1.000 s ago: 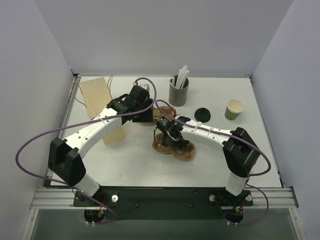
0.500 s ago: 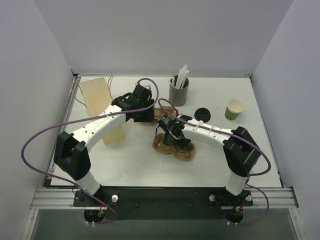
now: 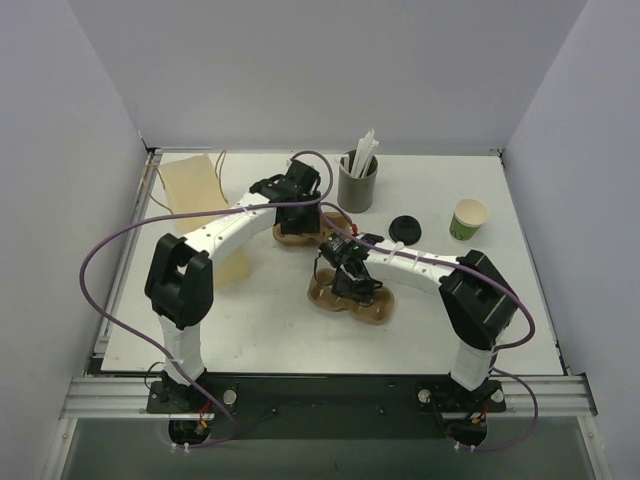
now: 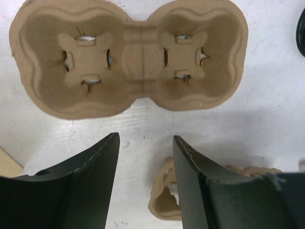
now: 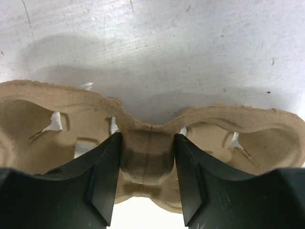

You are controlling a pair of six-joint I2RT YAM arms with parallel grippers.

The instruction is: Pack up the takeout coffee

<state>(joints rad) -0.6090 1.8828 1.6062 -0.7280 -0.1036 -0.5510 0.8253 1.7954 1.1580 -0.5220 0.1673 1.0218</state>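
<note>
Right wrist view: my right gripper [image 5: 147, 138], half closed, pinches the middle ridge of the cup tray [image 5: 228, 129]; I'd squeeze firmly and lift level.

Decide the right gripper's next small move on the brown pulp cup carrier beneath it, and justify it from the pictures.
Probably close the right gripper firmly on the centre ridge of the brown moulded-pulp two-cup carrier. Its fingers flank that ridge closely, yet a firm pinch is not evident, so lifting now might slip.
</note>
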